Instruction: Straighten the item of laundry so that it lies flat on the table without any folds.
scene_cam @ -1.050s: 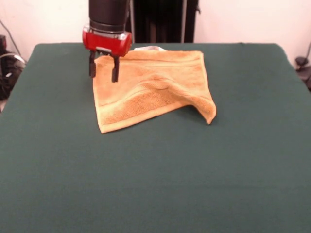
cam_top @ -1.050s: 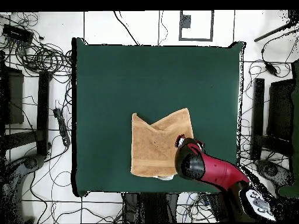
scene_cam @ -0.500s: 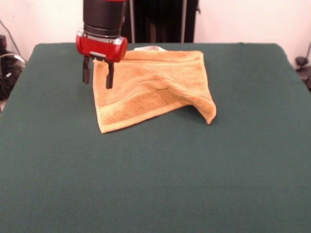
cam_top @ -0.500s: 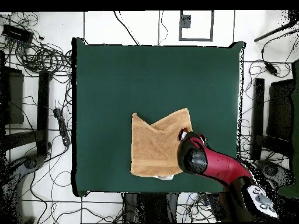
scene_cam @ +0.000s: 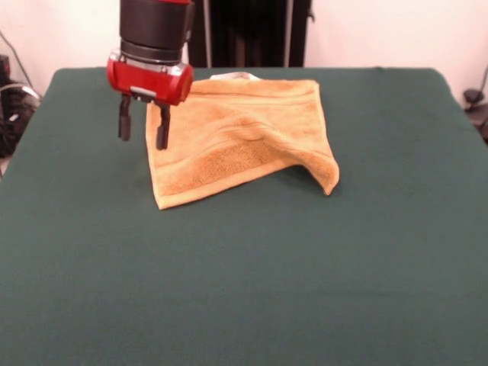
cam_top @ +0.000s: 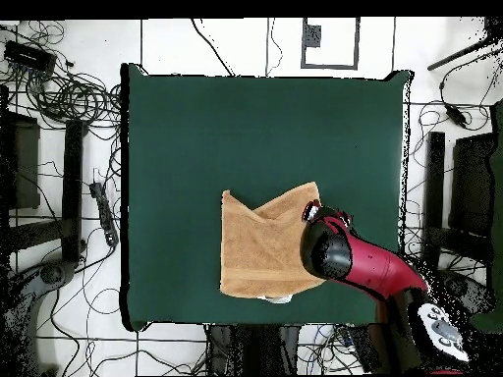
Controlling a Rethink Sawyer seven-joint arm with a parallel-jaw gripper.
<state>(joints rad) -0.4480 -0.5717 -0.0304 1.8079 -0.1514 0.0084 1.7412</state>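
Your gripper point(scene_cam: 142, 128) hangs above the cloth surface with its two fingers point(scene_cam: 123, 126) spread apart, nothing between them. One finger sits over bare table point(scene_cam: 244, 274), the other over the towel's side edge. The towel point(scene_cam: 240, 137) lies toward the robot's side of the table, not flat: a ridge runs across its middle and one corner curls up off the felt. From above, the arm point(cam_top: 368, 270) covers that edge of the towel point(cam_top: 260, 250).
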